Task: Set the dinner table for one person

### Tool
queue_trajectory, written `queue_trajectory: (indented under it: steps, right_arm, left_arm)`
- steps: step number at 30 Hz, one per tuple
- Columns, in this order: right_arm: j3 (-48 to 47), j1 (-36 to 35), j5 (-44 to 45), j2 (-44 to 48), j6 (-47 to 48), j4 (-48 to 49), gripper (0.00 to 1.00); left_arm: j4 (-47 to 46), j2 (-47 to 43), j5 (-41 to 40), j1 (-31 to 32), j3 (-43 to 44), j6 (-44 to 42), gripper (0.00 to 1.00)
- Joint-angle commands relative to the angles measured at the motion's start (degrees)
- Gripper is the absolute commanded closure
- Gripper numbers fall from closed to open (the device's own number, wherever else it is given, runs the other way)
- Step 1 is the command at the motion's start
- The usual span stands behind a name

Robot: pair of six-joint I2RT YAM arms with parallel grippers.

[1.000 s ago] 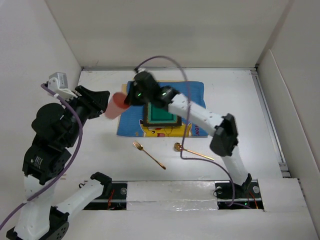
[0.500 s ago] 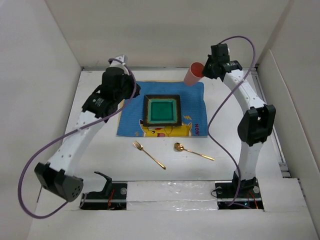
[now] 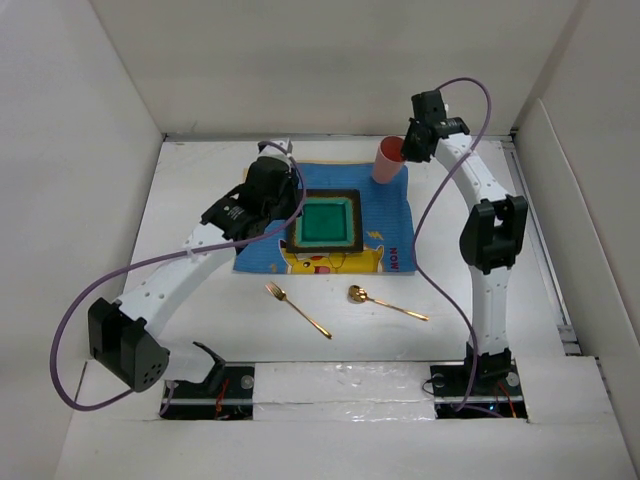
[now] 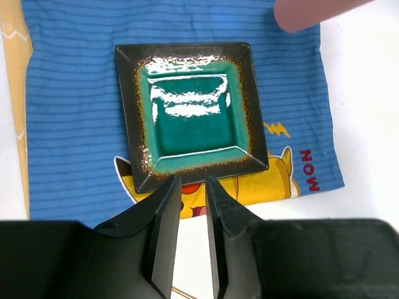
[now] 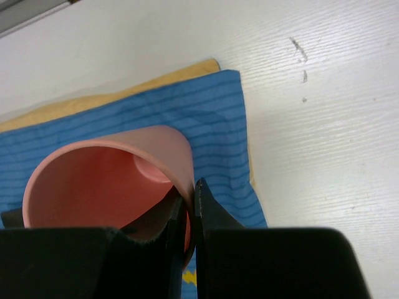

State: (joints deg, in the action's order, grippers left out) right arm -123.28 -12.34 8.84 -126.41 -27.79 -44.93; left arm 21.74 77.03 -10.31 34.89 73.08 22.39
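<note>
The right hand (image 5: 192,187) is clenched on a pink cup (image 5: 106,180), pinching its wall with one finger inside the rim and one outside. From above, the cup (image 3: 388,160) is at the far right corner of a blue cartoon-printed placemat (image 3: 385,200), leaning a little rather than standing straight. I cannot tell whether its base touches the cloth.

The left hand (image 4: 193,184) grasps nothing. Its two fingers stand a narrow gap apart, and their tips sit much higher than a square plate (image 4: 196,115), which is dark-rimmed with a glossy green middle.

The plate (image 3: 325,222) lies flat near the middle of the placemat. The placemat is spread on the white desk (image 3: 350,345), towards the far wall. The desk is walled by white panels and takes up about half of the top view.

On the bare desk, between the placemat and the arm bases, lie a gold fork (image 3: 298,308) on the left and a gold spoon (image 3: 385,303) on the right. They are near each other but apart, and neither touches the cloth.
</note>
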Motion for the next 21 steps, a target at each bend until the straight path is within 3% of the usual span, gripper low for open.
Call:
queue_trajectory:
  steps: [1,12,13,17,20,21]
  right_arm:
    - [-5.39,0.56,3.38,-1.47,1.16,-1.48,1.00]
    - [-8.02,-0.49,7.24,-5.77,1.16,-3.50,1.00]
    - [-8.55,-0.49,7.59,-6.13,1.07,-3.85,0.97]
    - [-9.43,-0.49,7.16,-5.78,0.99,-3.85,0.65]
    - [-11.35,-0.49,4.97,-2.98,0.72,-3.68,0.52]
    - [-11.36,-0.49,4.96,-2.97,0.72,-3.68,0.52]
  left_arm:
    - [-2.49,-3.64,1.34,-0.35,-2.84,1.60,0.80]
    - [-2.05,-5.75,0.73,-0.35,-6.37,2.66,0.78]
    - [-2.05,-5.67,0.55,-0.35,-6.37,2.66,0.78]
    - [-2.14,-5.49,0.55,-0.35,-6.19,3.01,0.78]
    - [-1.88,-5.05,0.73,-0.35,-4.97,3.01,0.77]
    - [-1.87,-5.05,0.55,-0.35,-4.96,3.01,0.77]
